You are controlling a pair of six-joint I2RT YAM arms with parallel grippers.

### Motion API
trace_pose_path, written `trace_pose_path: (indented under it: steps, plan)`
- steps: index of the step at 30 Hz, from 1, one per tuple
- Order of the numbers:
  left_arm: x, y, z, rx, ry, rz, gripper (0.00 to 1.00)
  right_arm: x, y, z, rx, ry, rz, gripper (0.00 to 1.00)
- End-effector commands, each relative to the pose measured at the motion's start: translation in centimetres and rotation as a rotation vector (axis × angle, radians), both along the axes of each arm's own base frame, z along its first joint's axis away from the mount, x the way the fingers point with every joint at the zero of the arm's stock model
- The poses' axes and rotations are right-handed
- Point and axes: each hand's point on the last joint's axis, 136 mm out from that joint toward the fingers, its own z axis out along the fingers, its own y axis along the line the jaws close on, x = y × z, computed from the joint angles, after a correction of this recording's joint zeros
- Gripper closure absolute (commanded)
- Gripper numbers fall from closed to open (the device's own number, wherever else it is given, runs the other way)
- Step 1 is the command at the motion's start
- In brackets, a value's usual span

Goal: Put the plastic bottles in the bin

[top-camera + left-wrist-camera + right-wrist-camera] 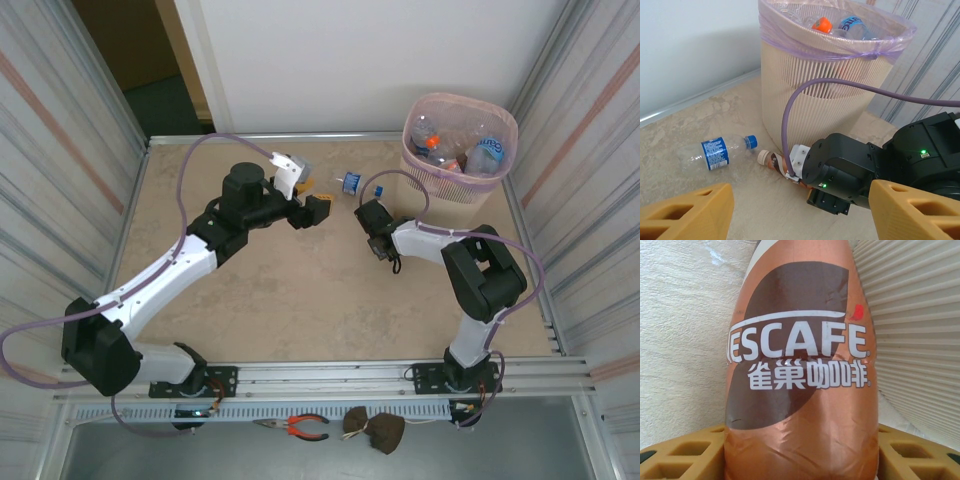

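Note:
A brown coffee bottle (800, 365) with a cream cap lies on the table at the foot of the bin (440, 182). My right gripper (372, 215) is part open around it, with a yellow finger (680, 452) on each side. To its left lies a clear bottle (715, 152) with a blue label and blue cap, seen from above (349, 182) as well. My left gripper (800, 214) is open and holds nothing; it hovers to the left (315, 210), facing the bin (815, 80). Several bottles (470, 150) lie inside the bin.
A purple bag lines the bin's rim (790, 37). My right arm's purple cable (790, 115) arcs in front of the bin. Corrugated walls close in both sides. Red-handled pliers (300, 427) and a dark pouch (376, 430) lie on the front ledge.

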Motion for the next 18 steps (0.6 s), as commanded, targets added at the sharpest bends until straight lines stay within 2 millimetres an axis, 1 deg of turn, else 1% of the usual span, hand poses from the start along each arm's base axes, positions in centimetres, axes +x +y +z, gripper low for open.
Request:
trace_pose_path:
  steps: [1,4,7,10,15,18]
  plan:
    - [-0.3,0.7,1.7,-0.032,-0.031,0.011,0.28,0.1,0.6,1.6,0.039,-0.023,-0.001,0.45]
    - [-0.3,0.8,1.8,-0.031,-0.033,0.014,0.28,-0.3,1.1,2.6,0.074,-0.028,0.005,0.46]
    - [-0.4,0.9,1.9,-0.031,-0.038,0.015,0.28,-1.2,1.8,3.9,0.132,-0.019,0.016,0.46]
    - [-0.4,1.0,2.0,-0.031,-0.043,0.02,0.28,-2.3,2.7,5.5,0.225,-0.002,0.039,0.46]
    - [-0.3,1.1,2.0,-0.032,-0.045,0.022,0.27,-4.4,4.2,9.0,0.352,0.041,0.108,0.46]
    - [-0.2,1.1,2.0,-0.033,-0.047,0.024,0.28,-5.5,5.0,11.8,0.451,0.064,0.153,0.46]
